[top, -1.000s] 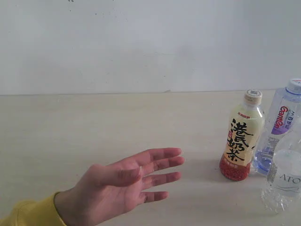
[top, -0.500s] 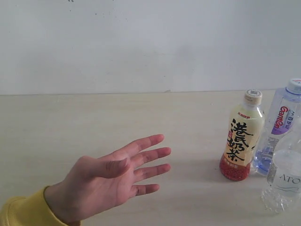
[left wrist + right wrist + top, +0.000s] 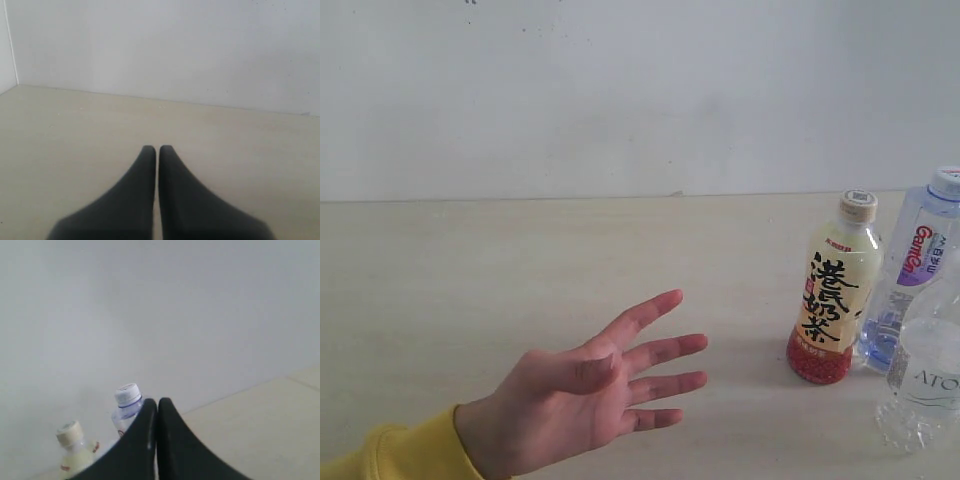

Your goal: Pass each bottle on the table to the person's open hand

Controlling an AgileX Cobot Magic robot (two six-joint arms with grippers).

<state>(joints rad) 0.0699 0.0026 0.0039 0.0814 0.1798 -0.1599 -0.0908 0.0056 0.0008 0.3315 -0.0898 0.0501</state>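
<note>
Flagging: my left pincer and right pincer are pinched closed, empty; grabbing the cream-yellow bottle near the right edge of the table could topple the purple-label bottle just beside it.

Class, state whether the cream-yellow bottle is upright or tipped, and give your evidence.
Upright: the cream-yellow bottle stands on its red base on the table, cap uppermost.

Pale beige wood-grain table, cream-yellow bottle with black Chinese characters, red base, beige cap, clear bottle with purple-red label, clear ridged bottle, yellow sleeve, white wall
</note>
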